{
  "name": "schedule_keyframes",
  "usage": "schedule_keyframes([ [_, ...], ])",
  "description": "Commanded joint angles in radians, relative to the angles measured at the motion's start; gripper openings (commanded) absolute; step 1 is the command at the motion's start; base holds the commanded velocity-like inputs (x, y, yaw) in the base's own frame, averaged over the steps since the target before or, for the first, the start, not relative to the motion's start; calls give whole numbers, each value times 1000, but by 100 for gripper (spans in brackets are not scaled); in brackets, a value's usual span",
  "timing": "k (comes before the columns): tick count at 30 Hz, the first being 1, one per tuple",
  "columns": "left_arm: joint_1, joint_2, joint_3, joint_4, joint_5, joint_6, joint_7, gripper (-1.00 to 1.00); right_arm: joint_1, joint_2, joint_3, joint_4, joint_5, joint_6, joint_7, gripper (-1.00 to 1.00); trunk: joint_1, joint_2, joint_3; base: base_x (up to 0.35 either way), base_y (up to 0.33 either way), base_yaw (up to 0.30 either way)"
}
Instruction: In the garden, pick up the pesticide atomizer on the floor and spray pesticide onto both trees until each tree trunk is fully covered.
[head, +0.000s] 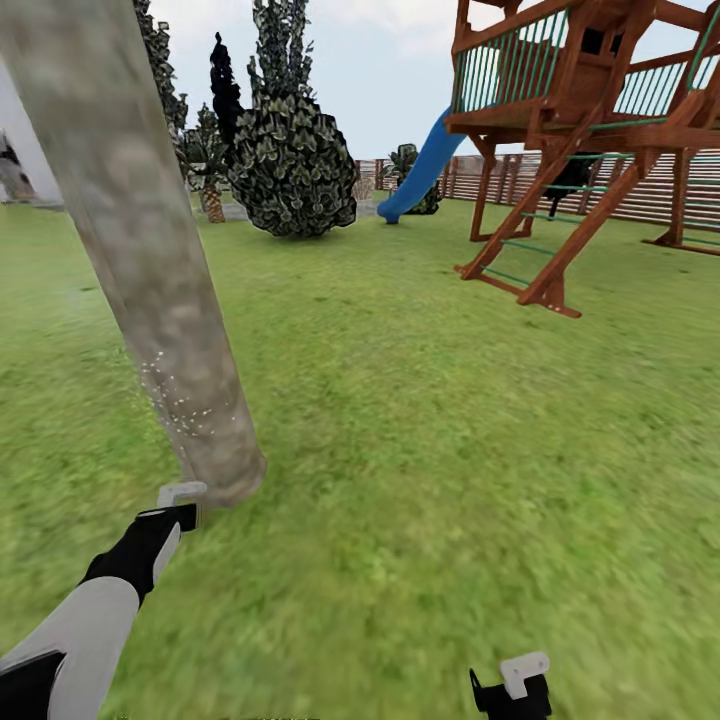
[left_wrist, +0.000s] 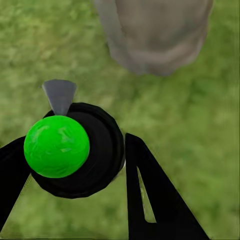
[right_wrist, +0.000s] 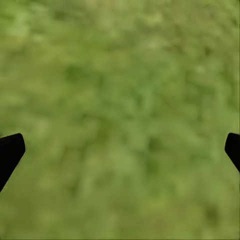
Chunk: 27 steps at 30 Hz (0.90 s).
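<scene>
One tree's thick pale grey-brown trunk (head: 150, 280) leans across the left of the head view, rooted in lawn. Small white specks (head: 175, 400) dot its lower part. My left gripper (head: 180, 505) hovers just in front of the trunk's base. The left wrist view shows that gripper (left_wrist: 75, 155) shut on the pesticide atomizer (left_wrist: 80, 150), a round black bottle with a bright green top and a grey nozzle. The nozzle points toward the trunk base (left_wrist: 155, 35). My right gripper (head: 512, 690) hangs low near the view's bottom edge. Its fingertips (right_wrist: 10, 150) are wide apart over bare grass, so it is open.
Green lawn (head: 420, 450) spreads all around. A dark bushy tree (head: 290, 150) stands behind the trunk. At the right are a wooden play tower (head: 590, 120), its blue slide (head: 425, 165) and a brown slat fence (head: 620, 190).
</scene>
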Motion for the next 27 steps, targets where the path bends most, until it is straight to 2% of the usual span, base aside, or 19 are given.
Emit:
schedule_keyframes([
  [1, 0, 0, 0, 0, -1, 0, 0, -100, 0, 0, 0, 0, 0, 0, 0, 100, 0, 0, 0, 1, -1, 277],
  [5, 0, -3, -2, 0, -1, 1, 0, -100, 0, 0, 0, 0, 0, 0, 0, 100, 0, 0, 0, 22, -182, 269],
  [8, 0, -3, -3, 1, -2, 2, 0, -100, 0, 0, 0, 0, 0, 0, 0, 100, 0, 0, 0, 83, -261, 66],
  [9, 0, -2, -4, 1, -2, 17, -1, -100, 0, 0, 0, 0, 0, 0, 0, 100, 0, 0, 0, 103, -265, 9],
  [12, 0, -2, -7, -4, -4, 147, -3, -100, 0, 0, 0, 0, 0, 0, 0, 100, 0, 0, 0, 112, -266, 2],
  [13, 0, -2, -7, -4, -3, 153, -3, -100, 0, 0, 0, 0, 0, 0, 0, 100, 0, 0, 0, 111, -266, 0],
  [27, 0, -2, -6, -9, -1, 156, 3, -100, 0, 0, 0, 0, 0, 0, 0, 100, 0, 0, 0, 111, -266, 0],
])
